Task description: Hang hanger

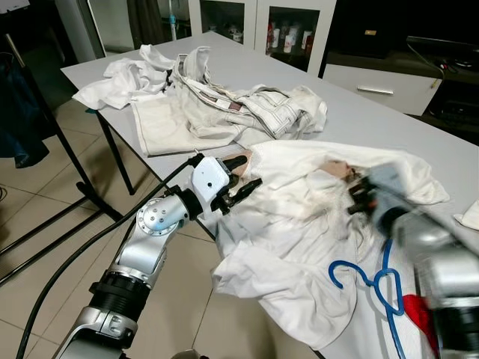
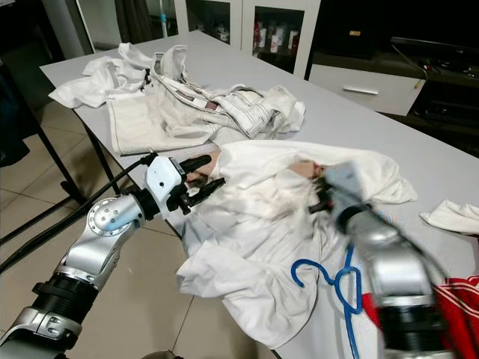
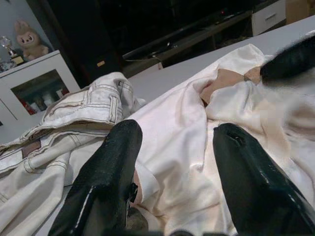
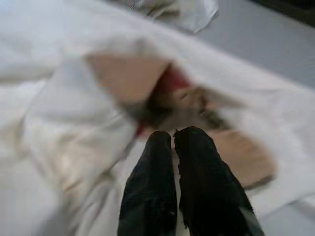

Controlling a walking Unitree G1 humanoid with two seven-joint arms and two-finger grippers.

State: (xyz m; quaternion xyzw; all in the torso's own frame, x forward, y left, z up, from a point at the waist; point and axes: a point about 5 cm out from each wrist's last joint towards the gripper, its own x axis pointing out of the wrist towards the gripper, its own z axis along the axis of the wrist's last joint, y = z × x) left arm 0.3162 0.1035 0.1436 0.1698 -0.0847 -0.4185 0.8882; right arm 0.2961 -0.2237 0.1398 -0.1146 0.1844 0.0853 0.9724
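A white shirt point(image 1: 299, 224) lies crumpled over the near part of the grey table point(image 1: 389, 127), and its front hangs off the edge. A blue hanger point(image 1: 370, 280) rests flat on the shirt's lower right part, hook toward the left. My left gripper point(image 1: 253, 169) is open at the shirt's left edge, the cloth just ahead of its fingers point(image 3: 113, 162). My right gripper point(image 1: 359, 196), blurred, is over the shirt's collar opening with its fingers point(image 4: 157, 187) pressed together; a tan inner lining point(image 4: 128, 78) shows ahead of them.
A heap of cream clothes point(image 1: 224, 105) covers the table's far left. A red cloth point(image 2: 456, 299) and a small white cloth point(image 2: 449, 215) lie at the right. A black rack with a dark garment point(image 1: 22, 112) stands on the tiled floor at left. Cabinets point(image 1: 284, 30) line the back.
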